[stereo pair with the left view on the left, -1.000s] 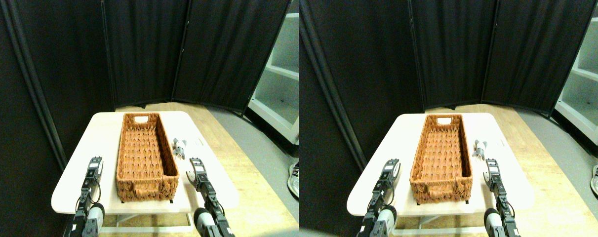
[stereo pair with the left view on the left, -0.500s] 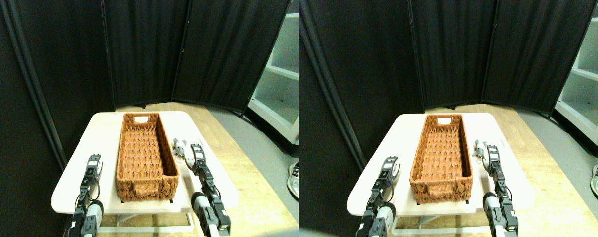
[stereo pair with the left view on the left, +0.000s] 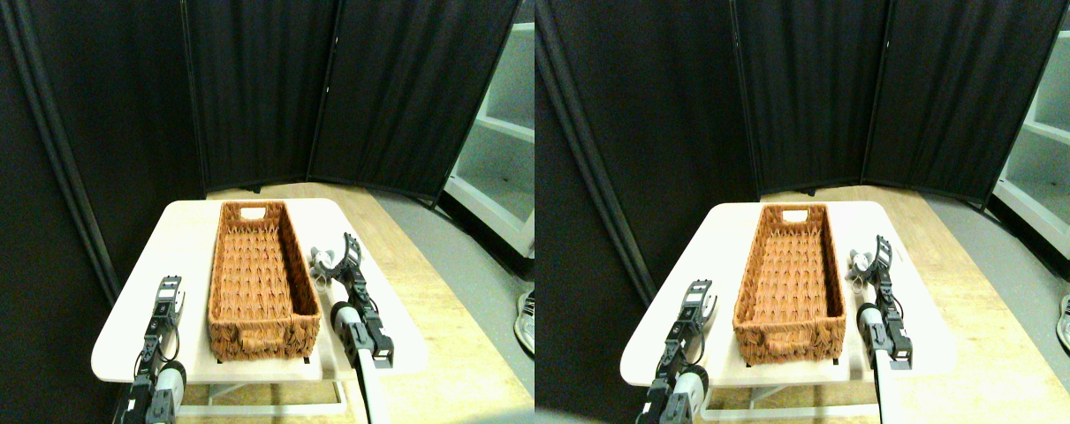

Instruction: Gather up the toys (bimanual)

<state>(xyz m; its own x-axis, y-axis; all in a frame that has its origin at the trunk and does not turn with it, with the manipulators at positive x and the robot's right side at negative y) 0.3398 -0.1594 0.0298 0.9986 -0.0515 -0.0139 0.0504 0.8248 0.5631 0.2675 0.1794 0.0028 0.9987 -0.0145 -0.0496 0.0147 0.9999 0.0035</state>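
Because the grey toy (stereo pair with the left view on the left: 322, 262) lies on the white table (stereo pair with the left view on the left: 181, 256) just beside the long wall of the woven basket (stereo pair with the left view on the left: 261, 278), at about three o'clock from the basket's middle, the right gripper (stereo pair with the left view on the left: 342, 256) reaches up to it from six o'clock and sits right against it; whether its jaws are parted or have hold of the toy I cannot tell; the left gripper (stereo pair with the left view on the left: 169, 299) hangs at nine o'clock of the basket, apparently empty, its opening unclear; bare tabletop lies beyond the toy towards the three o'clock edge, so room looks adequate, though the basket rim crowds the inner side.
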